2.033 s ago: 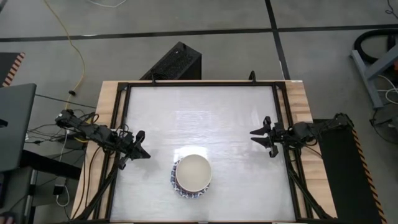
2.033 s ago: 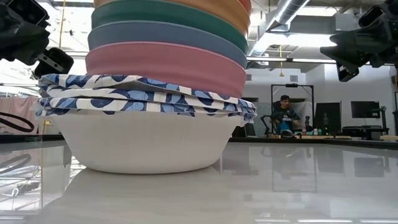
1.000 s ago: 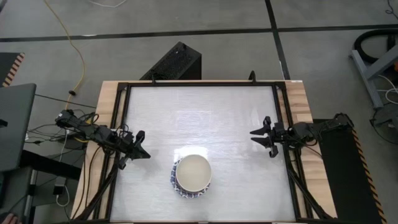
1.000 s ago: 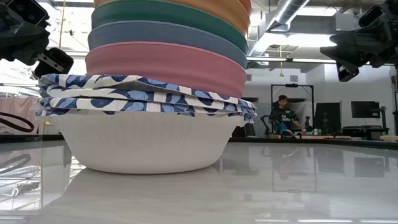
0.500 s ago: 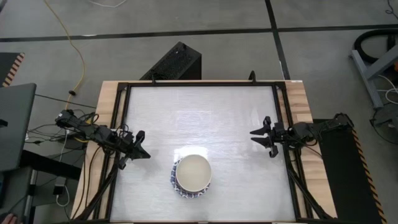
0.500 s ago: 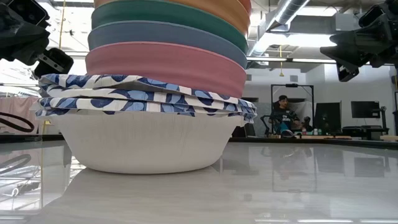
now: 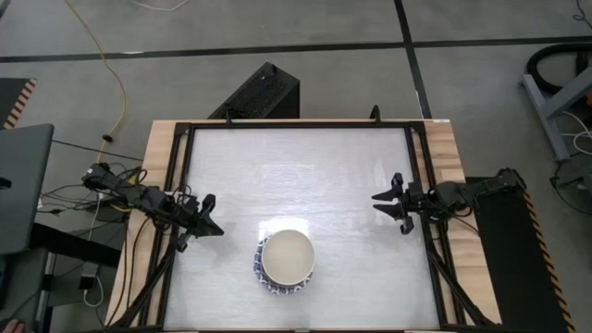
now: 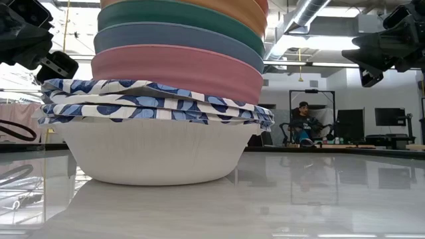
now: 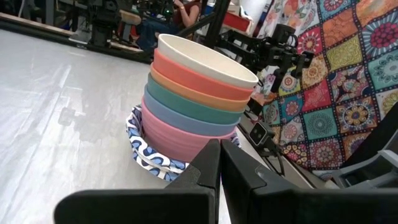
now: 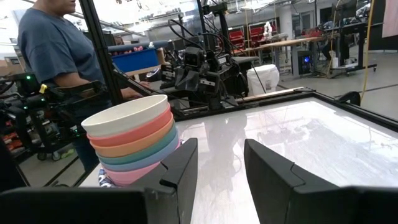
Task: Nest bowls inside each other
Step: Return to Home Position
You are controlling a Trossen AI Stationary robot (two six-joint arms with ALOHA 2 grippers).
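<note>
The left gripper (image 9: 219, 155), fingers pressed together, hovers over the table's (image 7: 305, 166) left edge. The stack of bowls (image 7: 286, 262) stands front-centre, cream bowl uppermost, seated unevenly on its patterned base. A stray sweep could probably topple it. The right gripper (image 10: 221, 149), fingers spread, hovers at the right edge.

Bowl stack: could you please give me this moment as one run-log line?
bowl stack: nested, cream bowl on top | left gripper: shut, off to its left | right gripper: open, off to its right
</note>
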